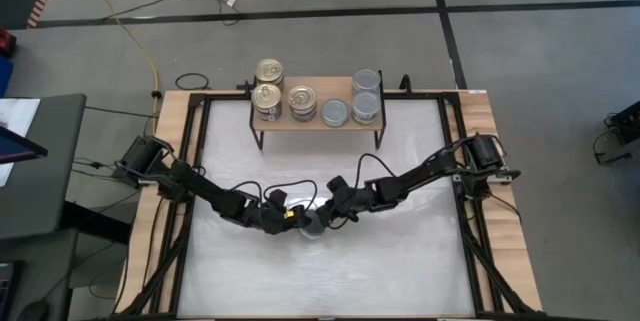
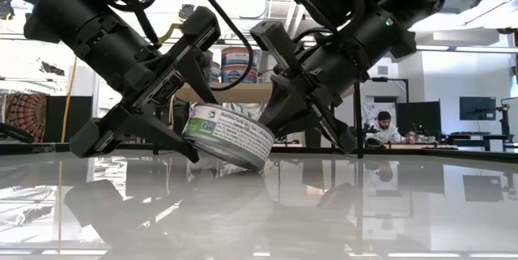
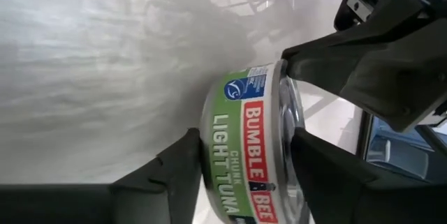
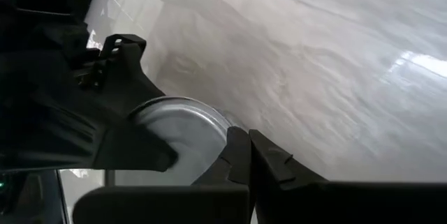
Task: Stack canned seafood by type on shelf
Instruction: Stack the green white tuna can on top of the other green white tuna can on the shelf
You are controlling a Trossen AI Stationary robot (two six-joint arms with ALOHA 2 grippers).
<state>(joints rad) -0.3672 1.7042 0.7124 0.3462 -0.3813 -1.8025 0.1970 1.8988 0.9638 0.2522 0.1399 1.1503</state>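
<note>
Both arms stretched low over the white table (image 1: 330, 281), converging on a single tuna can (image 2: 228, 136) in front of the shelf (image 1: 318, 120), toward the table centre.

Left gripper (image 3: 244, 172): angled steeply down, one finger (image 3: 174, 175) against the can's base and the other against its lid, spread just to the can's height and gripping it across top and bottom.

Right gripper (image 4: 250, 155): angled down from the opposite side, fingers pressed together with nothing between them, tips touching the can's silver lid (image 4: 183, 130) at its rim.

Can: tilted, lower edge on the table, upper edge raised between the grippers. Green-and-white label, red band reading "BUMBLE BEE", "CHUNK LIGHT TUNA" below it. Plain silver-grey lid.

Shelf: light wood on thin black legs, at the table's far edge beyond the can. Gold-lidded cans (image 1: 268, 91) grouped toward its left end, some stacked. Silver-lidded cans (image 1: 366, 94) toward its right end, some stacked.
</note>
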